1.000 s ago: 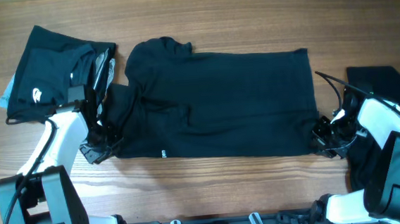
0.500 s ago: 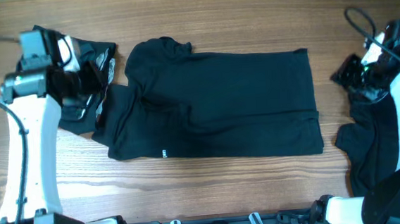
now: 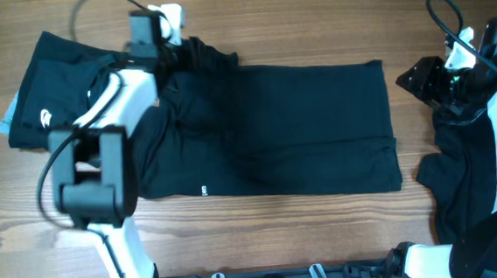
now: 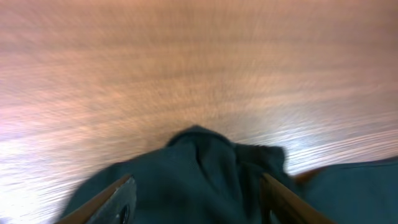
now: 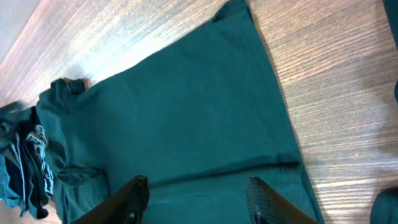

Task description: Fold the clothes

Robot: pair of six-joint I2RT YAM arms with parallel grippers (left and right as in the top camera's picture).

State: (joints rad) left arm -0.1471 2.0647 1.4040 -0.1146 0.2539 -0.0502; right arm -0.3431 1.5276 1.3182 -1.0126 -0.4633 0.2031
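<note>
the black shirt [image 3: 274, 128] lies spread mid-tabletop [image 3: 310, 12], lengthwise fold seemingly made, crosswise folds left; a folded-looking shirt [image 3: 52, 91] sits at left, a third shirt [image 3: 462, 185] at right is cut off. left fingers [image 4: 121, 196] gape empty over the collar [image 4: 205, 149], the view blurred; right fingers [image 5: 134, 193] gape empty near the hem [image 3: 390, 120]

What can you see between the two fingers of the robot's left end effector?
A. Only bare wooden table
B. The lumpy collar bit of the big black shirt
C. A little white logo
B: in the left wrist view, the left end effector is open, and the bunched collar of the black shirt shows between its spread fingers.
</note>
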